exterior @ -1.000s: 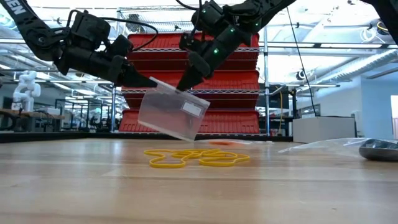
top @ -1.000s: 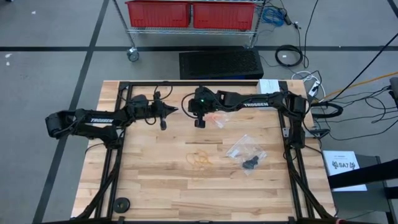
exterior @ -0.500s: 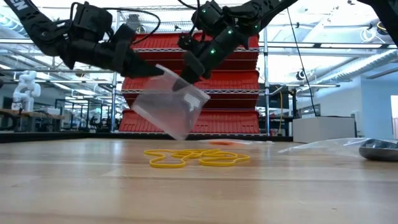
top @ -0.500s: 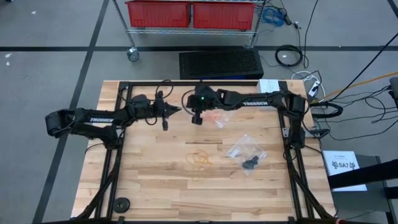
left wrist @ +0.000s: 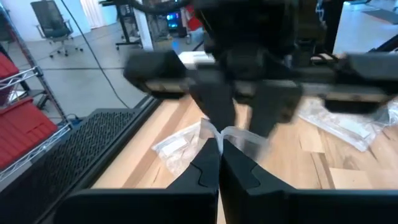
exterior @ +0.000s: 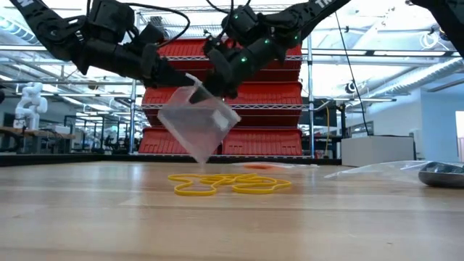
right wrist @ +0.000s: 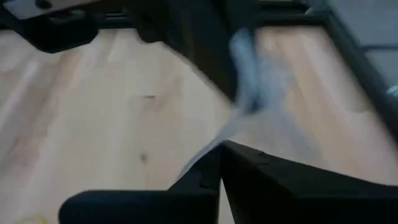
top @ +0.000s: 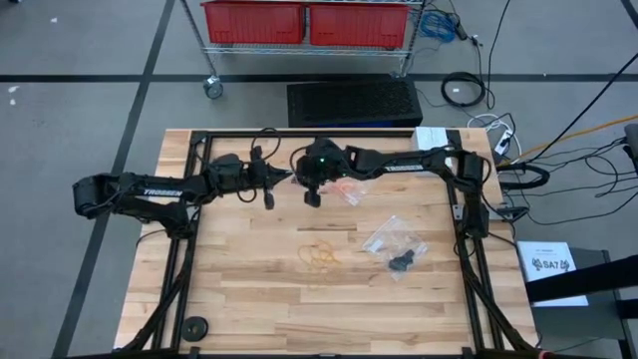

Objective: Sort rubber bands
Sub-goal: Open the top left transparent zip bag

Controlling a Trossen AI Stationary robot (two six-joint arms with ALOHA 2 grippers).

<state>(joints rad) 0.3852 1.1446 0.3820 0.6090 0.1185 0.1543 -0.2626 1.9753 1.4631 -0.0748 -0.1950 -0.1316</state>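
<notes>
The left pincer (exterior: 190, 82) and the right pincer (exterior: 206, 90) meet in the air above the far middle of the tabletop (top: 249, 279), each clamped tight on the top edge of one clear plastic bag (exterior: 199, 123), which hangs tilted between them. In the left wrist view the left pincer's fingers (left wrist: 208, 163) press together on a fold of that bag. The rubber bands (exterior: 228, 184), a loose tan-yellow cluster, lie flat on the tabletop below the bag and nearer the front, well apart from both pincers. A second clear bag (top: 393, 239) holding dark bands lies to their right.
</notes>
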